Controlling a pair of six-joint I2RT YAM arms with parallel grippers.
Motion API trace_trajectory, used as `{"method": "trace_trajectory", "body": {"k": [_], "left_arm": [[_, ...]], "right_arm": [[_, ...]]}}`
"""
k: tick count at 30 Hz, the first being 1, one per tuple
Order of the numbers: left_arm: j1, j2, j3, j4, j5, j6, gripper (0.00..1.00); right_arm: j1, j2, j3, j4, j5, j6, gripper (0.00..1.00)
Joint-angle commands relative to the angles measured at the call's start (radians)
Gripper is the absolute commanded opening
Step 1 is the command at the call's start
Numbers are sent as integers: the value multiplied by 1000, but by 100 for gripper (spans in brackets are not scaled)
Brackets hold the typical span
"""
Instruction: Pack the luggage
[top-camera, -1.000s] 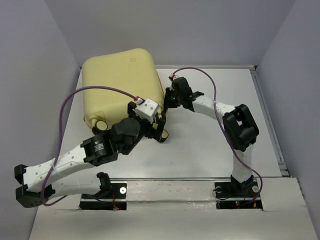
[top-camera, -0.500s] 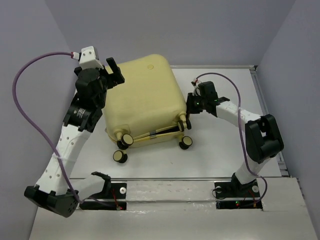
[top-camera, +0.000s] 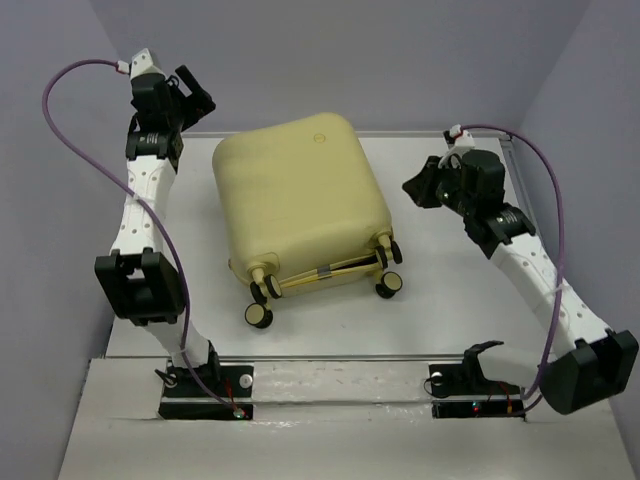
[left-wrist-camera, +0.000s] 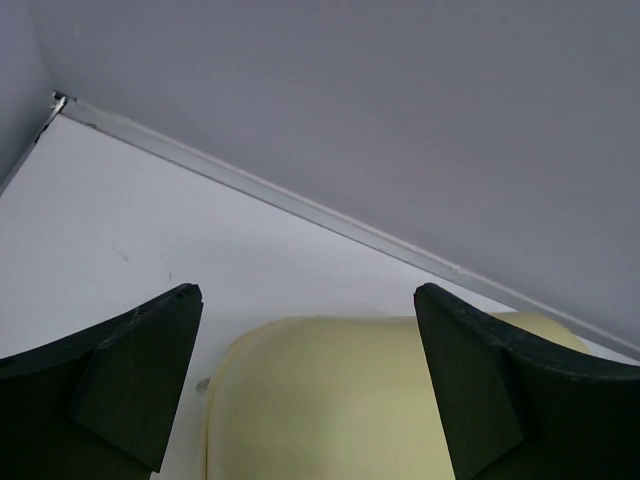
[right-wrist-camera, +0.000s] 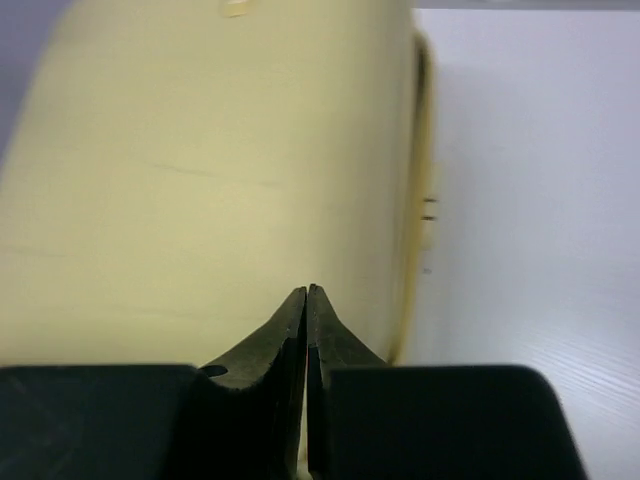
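Note:
The luggage (top-camera: 295, 205), a pale-yellow hard-shell suitcase, lies flat and closed mid-table, with its black-and-yellow wheels (top-camera: 259, 316) toward the near edge and a round emblem (top-camera: 320, 128) on the shell. My left gripper (top-camera: 192, 92) hangs open above the table's far-left corner, off the suitcase's far-left corner. In the left wrist view its spread gripper (left-wrist-camera: 308, 292) frames the luggage (left-wrist-camera: 350, 400) below. My right gripper (top-camera: 412, 188) is shut on nothing, just right of the suitcase and apart from it. The right wrist view shows that gripper (right-wrist-camera: 307, 290) pointing at the luggage's (right-wrist-camera: 200, 180) side.
The white table (top-camera: 450, 290) is hemmed by grey walls on the left, back and right, with a metal rim (left-wrist-camera: 300, 205) along the far edge. Purple cables loop off both arms. The arm bases (top-camera: 205, 385) stand at the near edge.
The left arm has swung from the suitcase's near side to the far-left corner. The right gripper has backed off to the right. The suitcase has shifted right and turned.

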Motion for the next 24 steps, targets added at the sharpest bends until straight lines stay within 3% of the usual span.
{"method": "trace_trajectory", "body": {"k": [1,6,11,16,24], "left_arm": [[37,212,258,10,188,8,99],[57,473,535,-13,287,19,99],[78,628,672,59,398,-10,99],[78,752,753,139,469,-24,99],[32,867,780,216,529,12,97]], "right_arm": [[273,-67,-34,43,-88,-2,7],[547,-165,-160,10,-180,-39,7],[576,-113,-264,-66,-145,-25,7],[576,-68,-330,-18,31,31,7],[576,88,-258,19,286,68,7]]}}
